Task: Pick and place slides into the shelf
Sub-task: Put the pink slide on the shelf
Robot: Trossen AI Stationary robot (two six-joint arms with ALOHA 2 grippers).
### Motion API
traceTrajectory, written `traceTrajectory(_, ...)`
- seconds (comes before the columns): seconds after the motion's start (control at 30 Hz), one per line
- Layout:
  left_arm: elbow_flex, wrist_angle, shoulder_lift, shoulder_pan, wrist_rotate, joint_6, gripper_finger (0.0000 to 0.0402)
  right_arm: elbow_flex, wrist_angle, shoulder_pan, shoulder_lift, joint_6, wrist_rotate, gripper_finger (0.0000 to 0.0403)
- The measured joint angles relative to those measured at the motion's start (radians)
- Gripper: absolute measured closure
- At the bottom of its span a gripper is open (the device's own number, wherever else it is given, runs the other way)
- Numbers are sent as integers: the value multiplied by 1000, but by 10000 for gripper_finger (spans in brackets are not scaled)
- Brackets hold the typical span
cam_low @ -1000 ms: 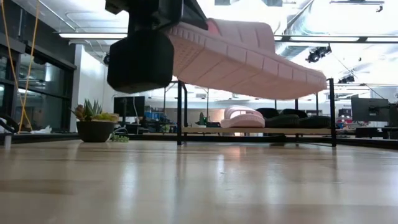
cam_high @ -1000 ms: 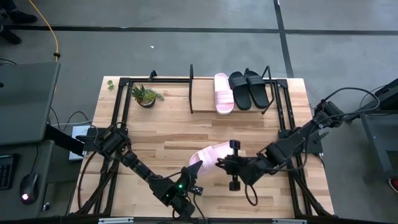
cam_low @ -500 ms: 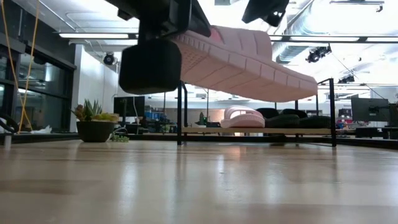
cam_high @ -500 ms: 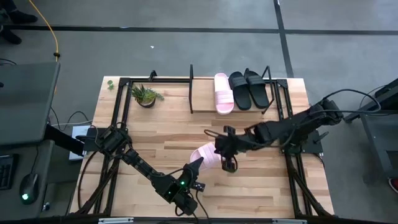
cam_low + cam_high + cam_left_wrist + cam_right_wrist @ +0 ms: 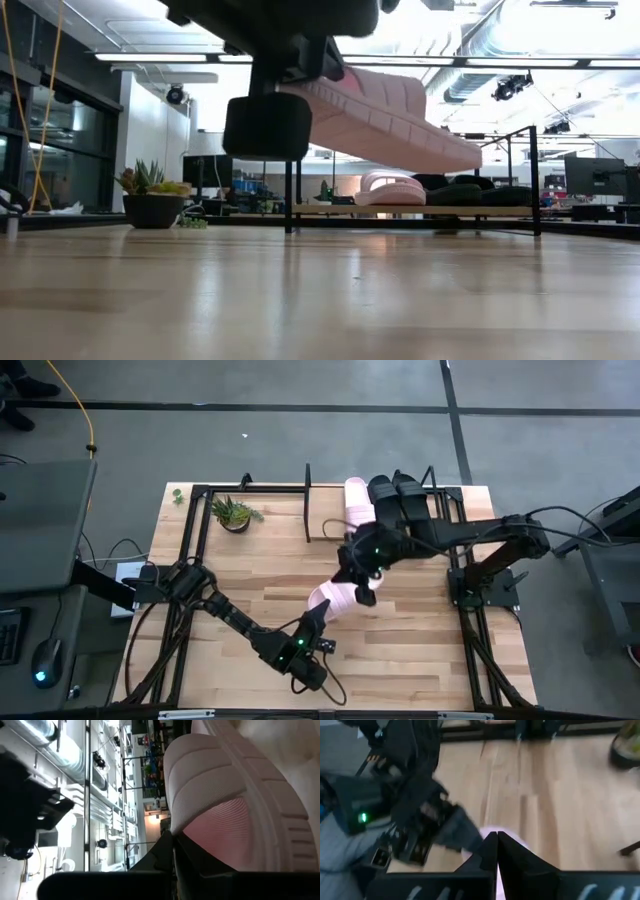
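A pale pink slide (image 5: 335, 598) hangs lifted over the middle of the table, its grooved sole (image 5: 390, 115) showing from below. My left gripper (image 5: 320, 618) is shut on its near-left end. My right gripper (image 5: 360, 592) is shut and hovers above the slide's right part, holding nothing; I see no contact. The shelf (image 5: 307, 510), a low black-rod rack with a light board (image 5: 420, 210), stands at the far edge. One pink slide (image 5: 360, 510) and two black slides (image 5: 397, 503) rest side by side on it, soles down. My left gripper pinches the rim of the slide's near-left end (image 5: 172, 827) between its two shut fingers. The fingers come in level, slanting from the table's near-left. The slide is clear of the table and tilted, its free end (image 5: 465, 158) lower and pointing toward the shelf.
A potted plant (image 5: 235, 513) stands at the far left of the table. Black frame rods (image 5: 190, 540) run along the table's left and right sides. Bare wood (image 5: 270, 575) lies between the held slide and the shelf's open left part.
My right gripper has swung from the right of the held slide toward the table's far edge and left, rising and turning, and now stands above the slide, still shut. My left gripper has carried the slide a little toward the right and far side; it stays lifted.
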Motion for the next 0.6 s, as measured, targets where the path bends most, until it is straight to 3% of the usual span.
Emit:
traceTrajectory(0.27,0,1,0,30,0,35,401,85,-8,-53,0,-4,-3,402)
traceTrajectory(0.6,0,7,0,44,0,45,401,87,-103,-106,0,-27,-28,402)
